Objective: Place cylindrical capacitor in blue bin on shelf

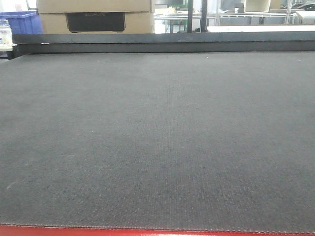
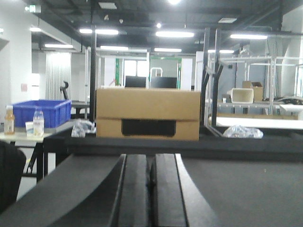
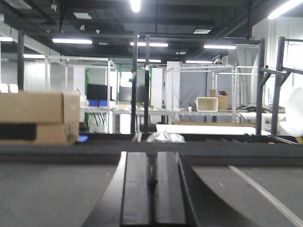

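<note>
Nearest: left gripper [image 2: 151, 189] and right gripper [image 3: 152, 189] both sit low over the dark grey woven mat [image 1: 157, 137] of the red-edged table [image 1: 147, 232]. Each has its black fingers pressed together with nothing visible between them, so both are closed on air. Nothing lies on the mat in the front view. The cylindrical capacitor shows in no view: not on the mat, not in a grip, location unknown. Past the mat's back rail sits a brown cardboard box with a dark hand slot [image 2: 147, 113], with a crumpled clear plastic bag [image 3: 164, 137] beside it. Further left, a blue plastic crate [image 2: 41, 111] sits on a pale side table with small drink bottles [image 2: 38, 122] in front. Can't tell if that's the target blue bin, and silver metal shelves are in sight in the background. My read: pre-pick, nothing started. Next move calls for finding the capacitor first (reposition base or wrists), then opening one gripper before the approach.
</note>
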Robot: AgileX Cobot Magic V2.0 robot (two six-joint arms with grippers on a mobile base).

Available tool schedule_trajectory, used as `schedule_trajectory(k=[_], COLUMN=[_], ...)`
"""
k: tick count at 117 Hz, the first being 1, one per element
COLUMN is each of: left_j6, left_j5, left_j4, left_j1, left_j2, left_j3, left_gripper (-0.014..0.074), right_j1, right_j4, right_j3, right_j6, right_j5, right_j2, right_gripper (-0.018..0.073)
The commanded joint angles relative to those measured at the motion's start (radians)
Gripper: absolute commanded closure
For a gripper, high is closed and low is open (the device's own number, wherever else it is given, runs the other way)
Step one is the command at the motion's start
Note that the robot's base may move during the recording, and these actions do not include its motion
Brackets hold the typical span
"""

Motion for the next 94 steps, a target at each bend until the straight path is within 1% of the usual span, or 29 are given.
schedule_trajectory(k=[1, 9, 18, 20, 21, 25, 26, 31, 32, 35, 38, 39, 42, 43, 48, 49, 50, 51, 52, 53, 54, 57, 60, 61, 64, 65, 67, 79, 94], left_j6=[-0.003, -0.003, -0.003, -0.003, -0.003, -0.003, -0.003, -0.003, -0.003, -0.003, -0.003, -0.003, -0.003, -0.003, -0.003, -0.003, -0.003, -0.003, -0.003, -0.003, -0.003, -0.003, -0.003, -0.003, -0.003, -0.003, -0.003, -0.003, -0.003], left_j5=[0.078, 0.136, 0.199, 0.211, 0.215, 0.231, 0.234, 0.252, 0.252, 0.26, 0.263, 0.262, 0.262, 0.262, 0.259, 0.259, 0.257, 0.257, 0.253, 0.253, 0.251, 0.245, 0.243, 0.243, 0.243, 0.241, 0.241, 0.239, 0.239], left_j4=[0.022, 0.027, 0.031, 0.031, 0.031, 0.031, 0.031, 0.031, 0.031, 0.031, 0.031, 0.031, 0.031, 0.031, 0.031, 0.031, 0.031, 0.031, 0.031, 0.031, 0.031, 0.031, 0.031, 0.031, 0.031, 0.031, 0.031, 0.031, 0.031], left_j1=[-0.003, -0.003, -0.003, -0.003, -0.003, -0.003, -0.003, -0.003, -0.003, -0.003, -0.003, -0.003, -0.003, -0.003, -0.005, -0.005, -0.005, -0.007, -0.007, -0.01, -0.01, -0.016, -0.022, -0.027, -0.034, -0.04, -0.045, -0.073, -0.085], left_j2=[0.07, 0.139, 0.24, 0.257, 0.265, 0.308, 0.316, 0.364, 0.371, 0.401, 0.423, 0.436, 0.456, 0.468, 0.494, 0.499, 0.503, 0.513, 0.513, 0.519, 0.519, 0.528, 0.531, 0.533, 0.535, 0.535, 0.537, 0.537, 0.537], left_j3=[-0.135, -0.24, -0.345, -0.37, -0.379, -0.416, -0.416, -0.461, -0.461, -0.488, -0.501, -0.508, -0.517, -0.52, -0.531, -0.531, -0.534, -0.536, -0.536, -0.536, -0.536, -0.536, -0.536, -0.536, -0.536, -0.536, -0.536, -0.536, -0.536], left_gripper=[0.0705, 0.0678, 0.0591, 0.0561, 0.0561, 0.0495, 0.0495, 0.0409, 0.0409, 0.0349, 0.0328, 0.0296, 0.0277, 0.025, 0.0211, 0.0205, 0.0199, 0.0187, 0.0182, 0.0172, 0.0172, 0.0156, 0.0147, 0.0142, 0.0136, 0.0134, 0.0132, 0.013, 0.013], right_j1=[0.003, 0.003, 0.003, 0.003, 0.003, 0.003, 0.003, 0.003, 0.003, 0.003, 0.003, 0.003, 0.003, 0.003, 0.003, 0.003, 0.003, 0.003, 0.003, 0.003, 0.003, 0.003, 0.003, 0.003, 0.003, 0.003, 0.003, 0.003, 0.003], right_j4=[0.026, 0.026, 0.026, 0.026, 0.026, 0.026, 0.026, 0.026, 0.026, 0.026, 0.026, 0.026, 0.026, 0.026, 0.026, 0.026, 0.026, 0.026, 0.026, 0.026, 0.026, 0.026, 0.026, 0.026, 0.026, 0.026, 0.024, 0.024, 0.024], right_j3=[-0.137, -0.245, -0.349, -0.374, -0.382, -0.421, -0.421, -0.471, -0.478, -0.505, -0.524, -0.53, -0.552, -0.557, -0.584, -0.588, -0.592, -0.595, -0.599, -0.605, -0.609, -0.62, -0.628, -0.632, -0.638, -0.64, -0.643, -0.647, -0.641], right_j6=[-0.001, -0.001, -0.001, -0.001, -0.001, -0.001, -0.001, -0.001, -0.001, -0.001, -0.001, -0.001, -0.001, -0.001, -0.001, -0.001, -0.001, -0.001, -0.001, -0.001, -0.001, -0.001, -0.001, -0.001, -0.001, -0.001, -0.001, -0.001, -0.001], right_j5=[0.075, 0.138, 0.203, 0.211, 0.213, 0.226, 0.229, 0.239, 0.241, 0.251, 0.26, 0.263, 0.265, 0.269, 0.27, 0.27, 0.27, 0.27, 0.27, 0.27, 0.27, 0.275, 0.279, 0.284, 0.292, 0.299, 0.305, 0.343, 0.42], right_j2=[0.0, 0.017, 0.094, 0.117, 0.117, 0.157, 0.166, 0.215, 0.223, 0.257, 0.282, 0.299, 0.324, 0.34, 0.382, 0.397, 0.405, 0.413, 0.421, 0.437, 0.445, 0.477, 0.499, 0.514, 0.538, 0.553, 0.568, 0.675, 0.802], right_gripper=[0.0722, 0.0722, 0.0718, 0.0707, 0.0702, 0.0669, 0.066, 0.0596, 0.0584, 0.053, 0.0484, 0.0469, 0.0405, 0.0389, 0.0291, 0.0258, 0.0258, 0.0226, 0.0226, 0.0181, 0.0181, 0.0109, 0.0083, 0.0046, 0.0024, -0.0006, -0.0017, -0.001, -0.001])
